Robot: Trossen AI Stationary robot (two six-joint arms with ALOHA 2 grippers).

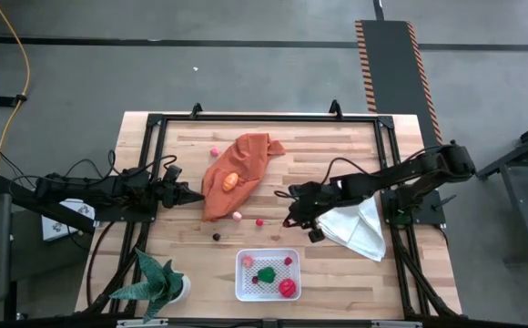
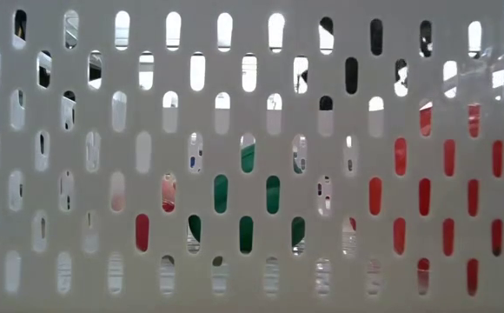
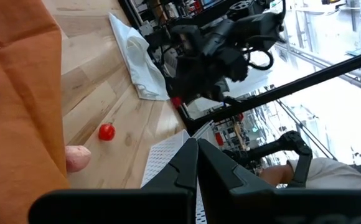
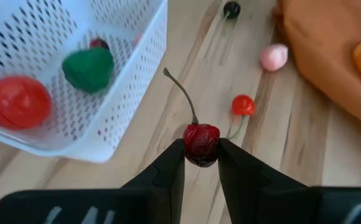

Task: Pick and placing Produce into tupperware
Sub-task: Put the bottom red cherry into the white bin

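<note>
dark cherry pinched at fingertip ends of right tool, above surface just short of white tupperware | risk: shallow grip, stem up, could roll out or clip basket rim in transit | left tool clenched on nothing, parked by orange cloth

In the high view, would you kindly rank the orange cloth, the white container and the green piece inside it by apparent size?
Largest to smallest in the high view:
1. orange cloth
2. white container
3. green piece
</note>
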